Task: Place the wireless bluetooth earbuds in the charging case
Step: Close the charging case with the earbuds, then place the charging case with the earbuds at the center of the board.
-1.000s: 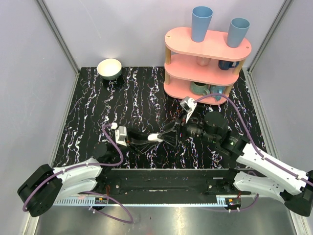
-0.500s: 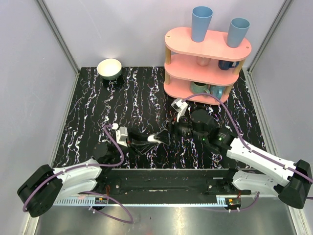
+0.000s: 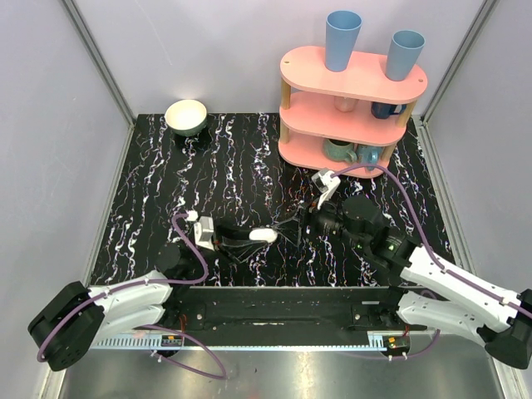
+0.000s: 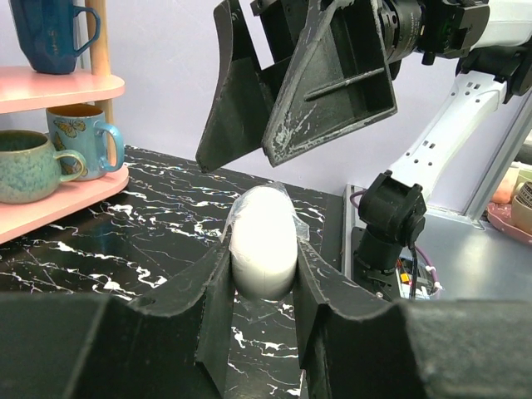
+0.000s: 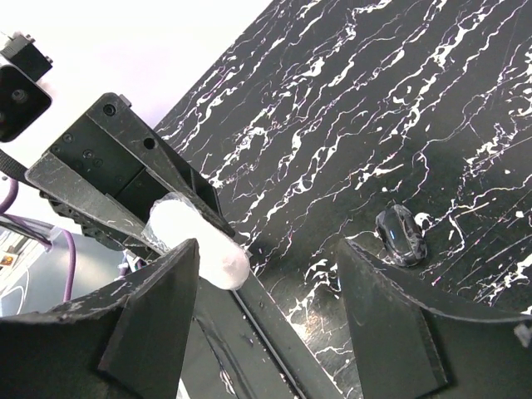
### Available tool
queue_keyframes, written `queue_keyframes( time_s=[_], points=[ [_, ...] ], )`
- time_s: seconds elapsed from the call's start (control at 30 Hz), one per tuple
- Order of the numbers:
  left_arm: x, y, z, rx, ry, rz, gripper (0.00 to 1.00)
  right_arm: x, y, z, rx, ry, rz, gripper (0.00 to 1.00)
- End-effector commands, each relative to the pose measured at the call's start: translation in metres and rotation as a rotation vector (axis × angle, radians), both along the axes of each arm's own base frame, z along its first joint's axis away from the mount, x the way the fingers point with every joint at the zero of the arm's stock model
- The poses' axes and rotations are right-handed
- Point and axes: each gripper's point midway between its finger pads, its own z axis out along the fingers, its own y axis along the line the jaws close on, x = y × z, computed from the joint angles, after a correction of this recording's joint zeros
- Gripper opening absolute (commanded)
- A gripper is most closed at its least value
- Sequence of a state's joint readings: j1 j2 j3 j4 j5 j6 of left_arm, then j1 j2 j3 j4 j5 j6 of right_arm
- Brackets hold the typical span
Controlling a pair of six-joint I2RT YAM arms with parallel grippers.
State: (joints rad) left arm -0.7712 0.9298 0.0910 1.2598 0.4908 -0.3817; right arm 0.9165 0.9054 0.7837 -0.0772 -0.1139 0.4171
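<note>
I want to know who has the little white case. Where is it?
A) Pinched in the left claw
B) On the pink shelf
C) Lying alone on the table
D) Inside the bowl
A: in the left wrist view, the left claw is shut on the charging case, which sits squeezed between its two black fingers.

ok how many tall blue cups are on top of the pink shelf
2. One tall blue cup stands at the left of the pink shelf's top tier, the other at the right. None looks hidden there.
</note>
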Motion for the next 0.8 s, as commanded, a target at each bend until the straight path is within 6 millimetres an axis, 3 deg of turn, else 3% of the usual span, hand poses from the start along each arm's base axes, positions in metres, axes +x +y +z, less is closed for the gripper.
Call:
queue_keyframes(
  time_s=[0.0, 0.33, 0.43, 0.57, 0.63, 0.67, 0.73, 0.77],
  points=[
    [-0.019, 0.021, 0.069, -0.227, -0.236, 0.015, 0.00, 0.006, 0.001, 0.017, 0.061, -0.037, -0.034, 0.75],
    [-0.015, 0.020, 0.068, -0.232, -0.207, 0.023, 0.00, 0.000, 0.022, -0.016, -0.024, 0.075, 0.056, 0.74],
    [-0.007, 0.020, 0.065, -0.229, -0.153, 0.047, 0.00, 0.005, 0.018, -0.019, -0.030, 0.091, 0.010, 0.75],
    [0.010, 0.018, 0.053, -0.206, -0.025, 0.093, 0.00, 0.031, -0.009, -0.020, -0.015, 0.079, -0.217, 0.78],
    [0.021, 0.018, 0.050, -0.202, 0.056, 0.129, 0.00, 0.036, -0.025, -0.020, -0.002, 0.077, -0.299, 0.80],
    [0.032, 0.017, 0.036, -0.174, 0.160, 0.167, 0.00, 0.042, -0.034, -0.021, -0.006, 0.068, -0.361, 0.80],
    [0.043, 0.015, 0.037, -0.150, 0.248, 0.201, 0.00, 0.043, -0.047, -0.022, -0.001, 0.068, -0.414, 0.81],
    [0.051, 0.013, 0.019, -0.073, 0.328, 0.237, 0.00, 0.046, -0.053, -0.023, -0.002, 0.067, -0.447, 0.81]
  ],
)
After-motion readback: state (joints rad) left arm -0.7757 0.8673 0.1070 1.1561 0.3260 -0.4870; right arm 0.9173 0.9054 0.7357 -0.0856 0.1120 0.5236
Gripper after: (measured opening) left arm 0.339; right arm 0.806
